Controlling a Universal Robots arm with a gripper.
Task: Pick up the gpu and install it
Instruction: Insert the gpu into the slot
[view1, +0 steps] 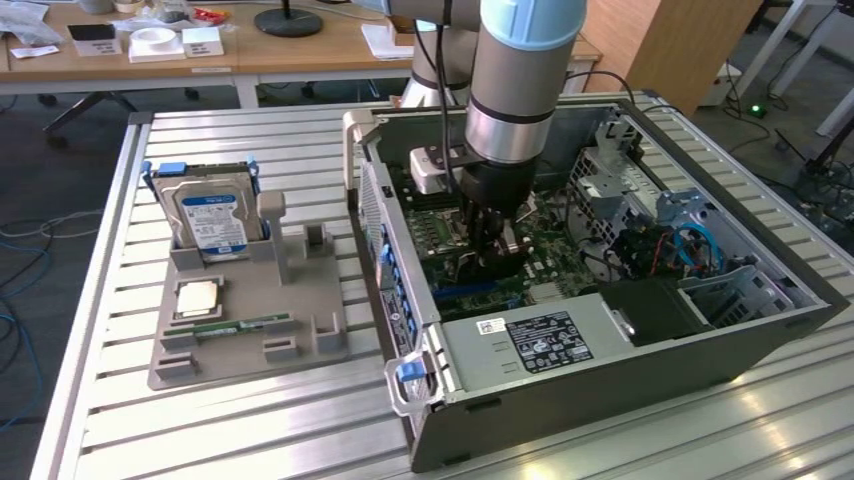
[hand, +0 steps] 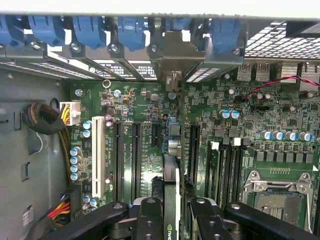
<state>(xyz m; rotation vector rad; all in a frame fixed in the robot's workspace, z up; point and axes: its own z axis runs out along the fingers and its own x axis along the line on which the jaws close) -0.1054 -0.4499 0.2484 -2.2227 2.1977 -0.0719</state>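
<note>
Tool clenched on gpu, card held edge-down, long axis parallel to motherboard slots directly beneath.

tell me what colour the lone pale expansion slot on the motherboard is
White, among black slots. The slot shows best in the wrist view.

Arm upright, gripper lowered, fingers seemingly closed on something thin.

Slatted aluminium bench fills the foreground. At 11 o'clock, a wooden desk carries white boxes and a black lamp base; at 1 o'clock, a wooden cabinet; cables trail across grey floor at 9 o'clock.
</note>
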